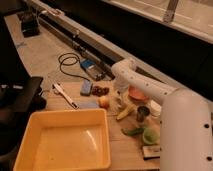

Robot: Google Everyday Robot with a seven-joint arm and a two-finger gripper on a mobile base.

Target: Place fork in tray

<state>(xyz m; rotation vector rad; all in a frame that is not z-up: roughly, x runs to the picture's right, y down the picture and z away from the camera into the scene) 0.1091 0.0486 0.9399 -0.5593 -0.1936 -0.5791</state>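
We see the single arm reach from its white body at the right, bend at the elbow over the far edge of the wooden table (127, 152), and drop its gripper (119, 98) into the cluster of small things at the table's middle. The jaws stand spread, and we make out nothing held between them. The fork (119, 105) is hard to pick out: we take it to be the slim pale streak right under the gripper, between the round peach-coloured fruit (103, 102) on its left and the banana (125, 112) just to its near right. If so, it lies almost straight below the fingertips, so the coming move is a short descent, not a reach. We cannot settle its long axis; it may run roughly alongside the banana, and the jaws would need to close across that line. The tray (30, 131) sits well apart, toward the near left corner, with nothing in it. The white-handled tool (65, 95) lies beyond the tray's far rim.
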